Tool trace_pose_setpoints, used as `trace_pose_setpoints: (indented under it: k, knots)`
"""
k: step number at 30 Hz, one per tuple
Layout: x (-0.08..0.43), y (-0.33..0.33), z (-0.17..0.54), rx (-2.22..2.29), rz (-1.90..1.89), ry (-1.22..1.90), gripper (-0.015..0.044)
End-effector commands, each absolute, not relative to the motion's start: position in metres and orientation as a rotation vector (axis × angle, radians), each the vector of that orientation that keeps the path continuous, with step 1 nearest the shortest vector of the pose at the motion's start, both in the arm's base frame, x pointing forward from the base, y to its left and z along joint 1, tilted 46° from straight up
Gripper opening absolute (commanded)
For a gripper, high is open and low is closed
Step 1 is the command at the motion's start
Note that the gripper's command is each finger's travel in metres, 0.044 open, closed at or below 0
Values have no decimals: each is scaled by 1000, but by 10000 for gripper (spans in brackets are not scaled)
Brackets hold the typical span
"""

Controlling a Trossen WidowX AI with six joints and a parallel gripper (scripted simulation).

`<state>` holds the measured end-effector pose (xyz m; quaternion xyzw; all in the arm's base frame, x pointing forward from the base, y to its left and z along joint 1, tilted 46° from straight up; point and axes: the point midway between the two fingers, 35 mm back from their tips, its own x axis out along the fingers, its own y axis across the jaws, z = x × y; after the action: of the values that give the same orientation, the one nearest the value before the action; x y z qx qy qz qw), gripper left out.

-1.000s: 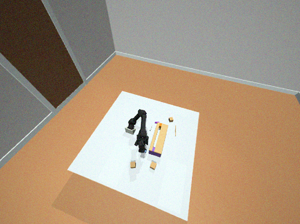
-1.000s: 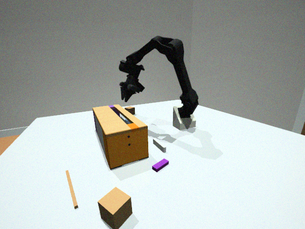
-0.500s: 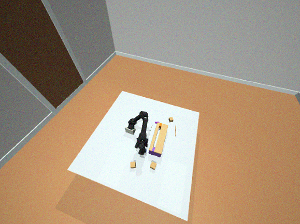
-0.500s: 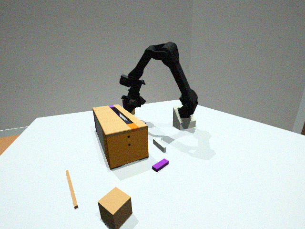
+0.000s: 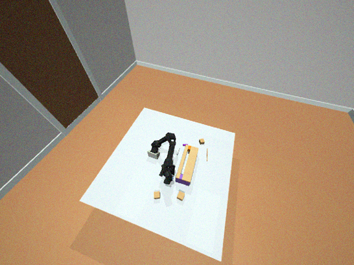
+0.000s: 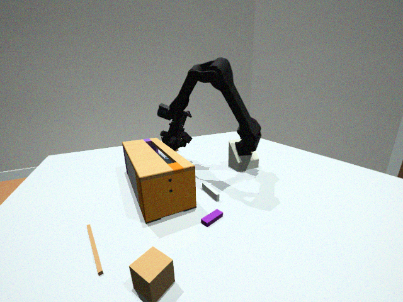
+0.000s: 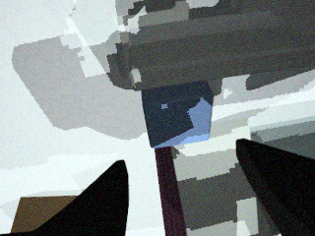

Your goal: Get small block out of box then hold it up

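The small blue block (image 7: 179, 118) lies on the table outside the box, past the corner at its purple end, partly in shadow. It is hidden behind the gripper or box in the top and exterior views. The wooden box (image 5: 191, 164) (image 6: 169, 198) stands upright; its dark purple end wall (image 7: 170, 197) runs towards the block in the wrist view. My gripper (image 5: 167, 180) (image 7: 181, 157) is open and points down beside the box's purple end. Its fingers stand apart with nothing between them, and the block is ahead of the tips in the wrist view. In the exterior view the fingertips are hidden.
Wooden cubes (image 5: 157, 195) (image 5: 180, 195) lie off the purple end; another cube (image 5: 201, 141) (image 6: 152, 273) is beyond the orange end. A thin stick (image 5: 207, 154) (image 6: 94, 250), a purple bar (image 5: 184, 145) (image 6: 212, 218) and a grey strip (image 5: 178, 151) (image 6: 210, 191) lie around the box.
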<state>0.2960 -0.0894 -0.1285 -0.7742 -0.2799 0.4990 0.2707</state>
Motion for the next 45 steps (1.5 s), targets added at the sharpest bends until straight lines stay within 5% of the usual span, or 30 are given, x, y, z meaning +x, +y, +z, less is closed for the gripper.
trace_pose_setpoints:
  k: [1,19,26,32,45]
  knots:
    - [295,-83,-133,-2072,1344,-754,285]
    - [294,-64,-151,-2070,1341,-756,285]
    - [294,-64,-151,-2070,1341,-756,101]
    - [295,-71,-145,-2071,1342,-755,3]
    - [296,-113,-102,-2066,1354,-724,0]
